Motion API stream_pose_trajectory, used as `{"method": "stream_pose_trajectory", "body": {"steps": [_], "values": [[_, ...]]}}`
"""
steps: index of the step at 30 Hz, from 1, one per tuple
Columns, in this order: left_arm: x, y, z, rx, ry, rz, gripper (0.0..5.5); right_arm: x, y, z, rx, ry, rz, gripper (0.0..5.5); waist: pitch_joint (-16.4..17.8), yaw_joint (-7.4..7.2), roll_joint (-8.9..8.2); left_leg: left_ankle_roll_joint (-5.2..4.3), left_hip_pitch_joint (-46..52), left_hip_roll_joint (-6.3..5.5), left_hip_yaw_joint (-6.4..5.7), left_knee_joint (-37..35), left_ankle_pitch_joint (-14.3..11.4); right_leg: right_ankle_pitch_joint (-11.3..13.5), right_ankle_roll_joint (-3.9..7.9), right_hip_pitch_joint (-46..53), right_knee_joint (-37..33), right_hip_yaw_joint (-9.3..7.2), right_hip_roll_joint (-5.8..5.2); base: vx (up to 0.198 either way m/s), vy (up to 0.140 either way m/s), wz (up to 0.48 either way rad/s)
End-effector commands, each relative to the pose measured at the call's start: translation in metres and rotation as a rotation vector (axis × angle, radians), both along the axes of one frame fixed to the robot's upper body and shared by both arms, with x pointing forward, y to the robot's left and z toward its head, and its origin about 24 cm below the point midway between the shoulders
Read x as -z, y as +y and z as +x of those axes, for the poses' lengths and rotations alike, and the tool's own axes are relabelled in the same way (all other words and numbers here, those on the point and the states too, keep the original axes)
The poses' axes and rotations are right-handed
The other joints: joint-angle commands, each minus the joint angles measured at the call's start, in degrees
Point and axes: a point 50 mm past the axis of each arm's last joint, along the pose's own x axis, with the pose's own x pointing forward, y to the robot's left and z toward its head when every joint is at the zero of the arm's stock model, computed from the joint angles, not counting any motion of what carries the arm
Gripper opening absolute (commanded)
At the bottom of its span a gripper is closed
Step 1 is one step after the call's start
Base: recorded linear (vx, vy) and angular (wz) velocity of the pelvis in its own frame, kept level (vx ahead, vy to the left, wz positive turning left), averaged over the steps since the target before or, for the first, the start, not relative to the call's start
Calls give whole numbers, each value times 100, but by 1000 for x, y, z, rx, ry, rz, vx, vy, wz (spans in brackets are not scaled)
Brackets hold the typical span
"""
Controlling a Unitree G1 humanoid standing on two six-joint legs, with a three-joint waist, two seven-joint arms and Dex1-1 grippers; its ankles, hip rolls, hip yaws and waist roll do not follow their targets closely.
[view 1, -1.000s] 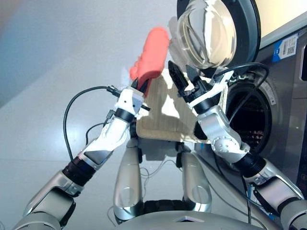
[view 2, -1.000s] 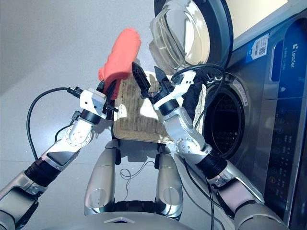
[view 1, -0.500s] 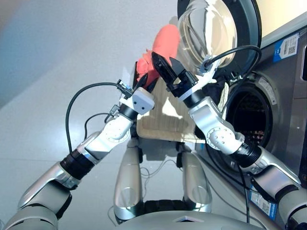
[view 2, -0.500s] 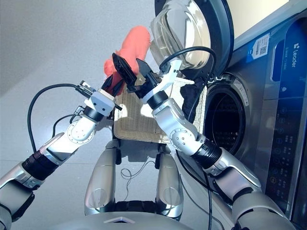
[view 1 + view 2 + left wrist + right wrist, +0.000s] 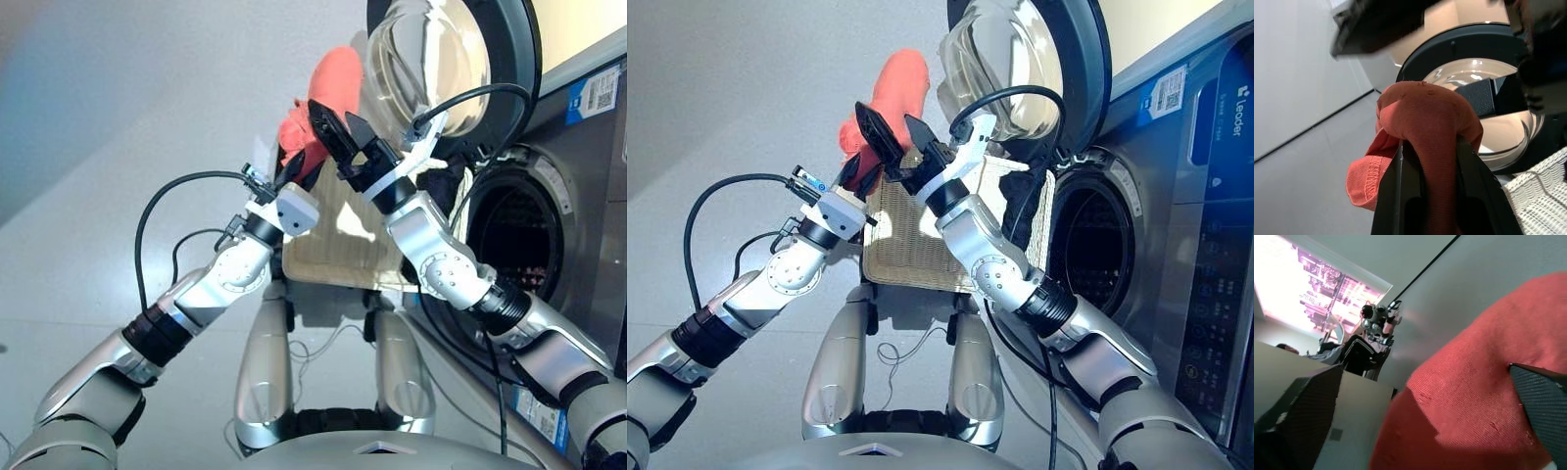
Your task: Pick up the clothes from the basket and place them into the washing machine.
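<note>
my left end effector (image 5: 292,168) clamped on coral-red cloth (image 5: 323,93), long axis toward 1 o'clock. my right end effector (image 5: 341,127) spread, touching cloth at 3 o'clock. drum (image 5: 514,240) at 4 o'clock.

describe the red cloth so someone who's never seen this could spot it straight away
Start at the washing machine on the right, with its round glass door swung open. Just left of that door, above the cream basket, the left gripper holds the red cloth up in the air, with the open right gripper at it. It is the only coral-red thing here, a soft narrow piece among grey and black.
</note>
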Motion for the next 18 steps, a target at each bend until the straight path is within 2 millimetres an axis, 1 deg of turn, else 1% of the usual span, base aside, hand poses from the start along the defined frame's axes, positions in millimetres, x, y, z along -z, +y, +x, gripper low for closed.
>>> {"method": "stream_pose_trajectory", "body": {"steps": [1, 3, 4, 6, 11, 18], "values": [[-45, -36, -40, 270, -260, -72, 0, -31, 9, -1, -3, -102, 66, 181, -207, 125, 136, -38, 61, -271, 199, -11, -75, 90, -29, -588, 465, 164, -17, 0, 0, 0], [-48, -39, -42, 282, -271, -78, 0, -30, 10, 2, 15, -89, 61, 106, -205, 131, 145, -38, 53, -275, 200, -18, -71, 88, -30, -599, 465, 159, -20, 0, 0, 0], [-48, -40, -42, 287, -275, -76, 0, -28, 10, 3, 24, -79, 61, 80, -208, 130, 150, -38, 54, -273, 202, -20, -70, 87, -32, -603, 468, 162, -19, 0, 0, 0], [-50, -42, -43, 291, -295, -70, 0, -26, 10, 7, 56, -63, 52, 0, -202, 134, 162, -41, 50, -271, 206, -17, -66, 89, -32, -608, 475, 162, -25, 0, 0, 0], [-53, -43, -43, 285, -323, -57, 0, -24, 11, 10, 84, -50, 26, 0, -193, 142, 154, -41, 55, -273, 208, -16, -66, 87, -35, -596, 470, 155, -28, 0, 0, 0], [-57, -46, -40, 277, -339, -70, 0, -24, 9, 11, 136, -57, -5, 0, -196, 117, 130, -32, 34, -279, 206, 19, -82, 86, -35, -619, 485, 163, -23, 0, 0, 0]]}}
